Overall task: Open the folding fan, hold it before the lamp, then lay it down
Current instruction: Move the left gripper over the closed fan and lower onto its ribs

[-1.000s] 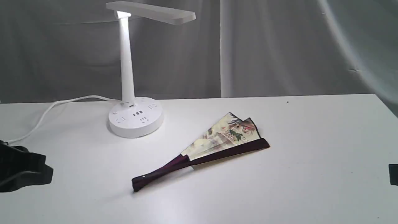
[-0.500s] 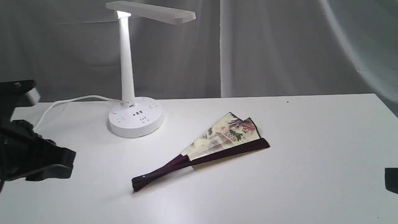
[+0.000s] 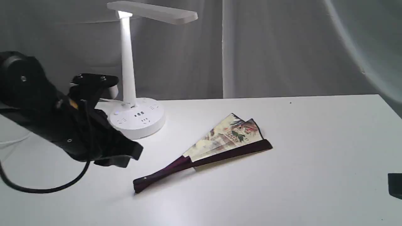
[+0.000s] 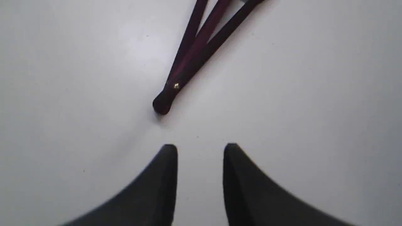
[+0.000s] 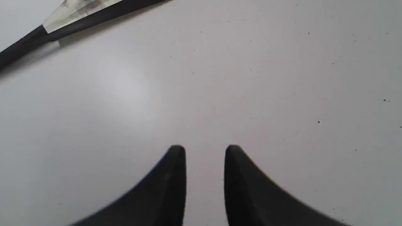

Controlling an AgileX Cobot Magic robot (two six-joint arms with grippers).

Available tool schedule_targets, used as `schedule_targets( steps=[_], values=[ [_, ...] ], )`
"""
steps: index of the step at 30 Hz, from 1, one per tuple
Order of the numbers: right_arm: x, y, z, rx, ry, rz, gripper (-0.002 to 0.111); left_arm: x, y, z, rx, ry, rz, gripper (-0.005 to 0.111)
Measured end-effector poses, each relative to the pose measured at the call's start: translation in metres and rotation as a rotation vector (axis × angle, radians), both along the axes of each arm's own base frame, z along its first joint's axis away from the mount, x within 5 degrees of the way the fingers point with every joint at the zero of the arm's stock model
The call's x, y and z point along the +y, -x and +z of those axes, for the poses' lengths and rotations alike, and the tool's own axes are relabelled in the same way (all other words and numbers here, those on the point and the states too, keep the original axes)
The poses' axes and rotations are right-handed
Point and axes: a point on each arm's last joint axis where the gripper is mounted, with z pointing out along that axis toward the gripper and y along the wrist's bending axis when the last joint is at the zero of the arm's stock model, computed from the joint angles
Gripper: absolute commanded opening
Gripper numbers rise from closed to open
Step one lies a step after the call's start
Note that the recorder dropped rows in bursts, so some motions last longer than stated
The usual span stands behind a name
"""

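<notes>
One white matte tabletop carries everything; it has a few tiny dark specks and a soft glare patch. Grey draped fabric hangs behind as the backdrop

Folding fan lies flat near the middle of the tabletop, partly spread, painted leaf up, pivot end toward the front left. Lamp stands behind and left of the fan, apart from it, with a glow at the neck and its head reaching right over the round base

Left tool is well above the tabletop between the base and the fan's pivot, fingers apart, nothing between them. It is clear of the brass rivet, not touching. Right tool is over bare tabletop, fingers apart, gripping nothing, well apart from the fan

Markings on the base sockets are too small to read
</notes>
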Motion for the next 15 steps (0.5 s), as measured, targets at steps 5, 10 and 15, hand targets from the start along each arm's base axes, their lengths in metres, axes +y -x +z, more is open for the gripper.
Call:
schedule_targets(
  steps=[5, 10, 15],
  values=[
    [0.000, 0.000, 0.000, -0.001, 0.000, 0.000, 0.023, -0.016, -0.019, -0.002, 0.008, -0.035, -0.022, 0.024],
    [0.000, 0.000, 0.000, -0.001, 0.000, 0.000, 0.023, -0.039, -0.042, -0.002, -0.014, -0.110, -0.086, 0.024],
    [0.000, 0.000, 0.000, -0.001, -0.004, -0.002, 0.023, -0.060, -0.060, -0.012, -0.029, -0.134, -0.127, 0.024]
  ],
)
